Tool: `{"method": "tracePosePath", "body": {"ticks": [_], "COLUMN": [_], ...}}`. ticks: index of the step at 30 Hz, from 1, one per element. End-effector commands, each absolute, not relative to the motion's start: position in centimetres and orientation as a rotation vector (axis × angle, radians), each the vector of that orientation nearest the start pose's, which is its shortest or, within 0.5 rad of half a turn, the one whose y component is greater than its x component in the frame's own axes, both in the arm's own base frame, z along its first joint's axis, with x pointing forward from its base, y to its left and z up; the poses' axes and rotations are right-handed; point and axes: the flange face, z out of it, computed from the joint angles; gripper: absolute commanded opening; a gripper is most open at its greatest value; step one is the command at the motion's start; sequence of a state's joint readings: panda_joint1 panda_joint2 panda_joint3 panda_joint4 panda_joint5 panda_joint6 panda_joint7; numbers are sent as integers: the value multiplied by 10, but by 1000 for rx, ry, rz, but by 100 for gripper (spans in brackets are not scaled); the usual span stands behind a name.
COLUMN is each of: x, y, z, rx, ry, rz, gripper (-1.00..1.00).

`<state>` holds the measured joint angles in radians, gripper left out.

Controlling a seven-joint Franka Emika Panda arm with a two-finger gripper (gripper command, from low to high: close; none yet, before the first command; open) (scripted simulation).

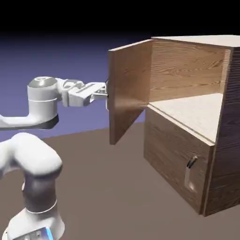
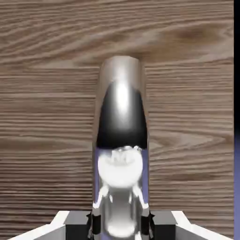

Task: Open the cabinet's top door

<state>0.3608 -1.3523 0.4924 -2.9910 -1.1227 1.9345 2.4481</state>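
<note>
Cabinet (image 1: pixel 183 161) of brown wood grain fills the exterior view from about two to four o'clock, its pale upper space exposed. White arm (image 1: pixel 43 101) stands opposite, toward nine o'clock, reaching across to the door's outer face. The top door (image 1: pixel 129 89) is near twelve o'clock, swung well out from the cabinet front on its far-side hinge; I judge the opening only partly done. The lower door (image 1: pixel 173 154), toward four o'clock, is closed.

The gripper (image 1: pixel 107 93) is at about eleven o'clock, by the door's free edge. In the hand view the glossy bar handle (image 2: pixel 122 117) runs from well above the middle down to six o'clock, and the jaws are drawn narrow around it, one finger on either side.

If more swing is wanted, lead the hand along an arc about the hinge, turning the wrist with the panel; a straight pull could twist the bar out of the fingertips (image 2: pixel 157 225). To finish, spread them first, then back squarely off the handle so the door isn't dragged closed.
</note>
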Motion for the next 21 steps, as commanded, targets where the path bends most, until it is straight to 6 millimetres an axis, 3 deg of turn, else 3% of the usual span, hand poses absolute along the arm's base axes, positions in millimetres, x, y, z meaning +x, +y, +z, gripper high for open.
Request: {"method": "tracePosePath", "body": {"ticks": [1, 12, 21], "x": [184, 149, 139], "y": [126, 226, 314], "z": [504, 504, 504], "rx": [-1568, -1449, -1325], "ry": [1579, 1852, 2084], "rz": [-2225, -2334, -2410], "gripper": [-100, -100, -100]}}
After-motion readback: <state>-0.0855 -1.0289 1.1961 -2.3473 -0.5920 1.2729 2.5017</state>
